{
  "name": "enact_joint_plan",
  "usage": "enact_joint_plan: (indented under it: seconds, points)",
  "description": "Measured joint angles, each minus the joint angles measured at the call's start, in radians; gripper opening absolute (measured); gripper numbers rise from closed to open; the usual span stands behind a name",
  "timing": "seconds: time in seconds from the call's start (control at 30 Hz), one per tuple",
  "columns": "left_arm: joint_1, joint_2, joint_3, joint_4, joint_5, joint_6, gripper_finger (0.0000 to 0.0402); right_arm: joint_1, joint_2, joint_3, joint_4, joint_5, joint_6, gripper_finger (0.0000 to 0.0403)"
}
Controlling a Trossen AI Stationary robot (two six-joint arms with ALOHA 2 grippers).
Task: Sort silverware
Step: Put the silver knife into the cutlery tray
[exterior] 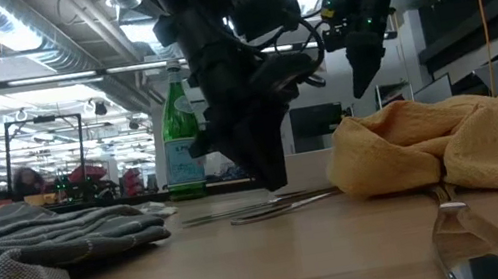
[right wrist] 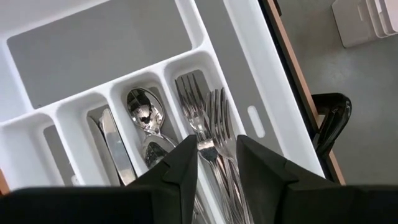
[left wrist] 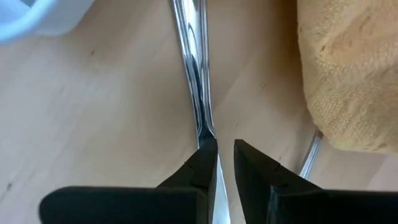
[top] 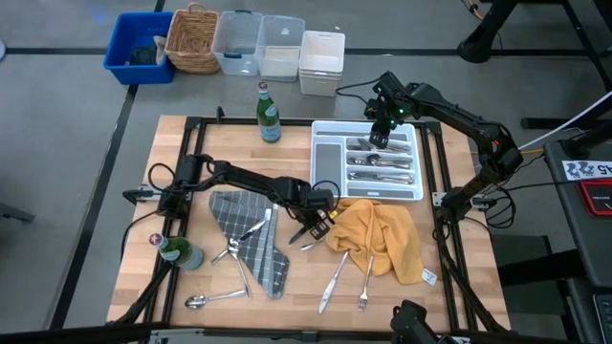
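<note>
A silver utensil (left wrist: pixel 191 56) lies on the wooden table beside the yellow cloth (top: pixel 382 234); it also shows in the low view (exterior: pixel 270 207). My left gripper (left wrist: pixel 225 149) is down at the table with its fingers slightly open, one on each side of the utensil's handle. I cannot tell whether they touch it. My right gripper (right wrist: pixel 216 146) is open and empty above the white tray (top: pixel 325 162), over the compartment of forks (right wrist: pixel 211 115). A spoon (right wrist: pixel 144 112) and knives (right wrist: pixel 112 140) lie in neighbouring compartments.
A grey cloth (top: pixel 251 239) carries a fork and a knife (top: pixel 234 250). A spoon (top: pixel 212 300) and two more pieces (top: pixel 349 279) lie near the front edge. One green bottle (top: pixel 269 113) stands at the back and another (top: pixel 180 252) is at the left. Bins (top: pixel 258 43) stand beyond the table.
</note>
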Motion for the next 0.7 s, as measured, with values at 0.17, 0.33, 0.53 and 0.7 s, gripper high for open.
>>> enact_joint_plan:
  seconds: [0.17, 0.33, 0.53, 0.7]
  points:
    - [0.0, 0.0, 0.0, -0.002, -0.001, 0.056, 0.0043, 0.0, 0.0, 0.0, 0.0, 0.0, 0.0, 0.0115]
    - [0.0, 0.0, 0.0, -0.002, -0.001, 0.086, 0.007, 0.0, 0.0, 0.0, 0.002, 0.0, 0.0, 0.0115]
    - [0.0, 0.0, 0.0, 0.001, -0.068, 0.087, 0.0138, 0.0, 0.0, 0.0, 0.002, 0.0, 0.0, 0.0115]
    - [-0.003, 0.01, -0.004, 0.055, -0.107, 0.086, 0.0152, 0.0, 0.0, 0.0, 0.001, 0.0, 0.0, 0.0115]
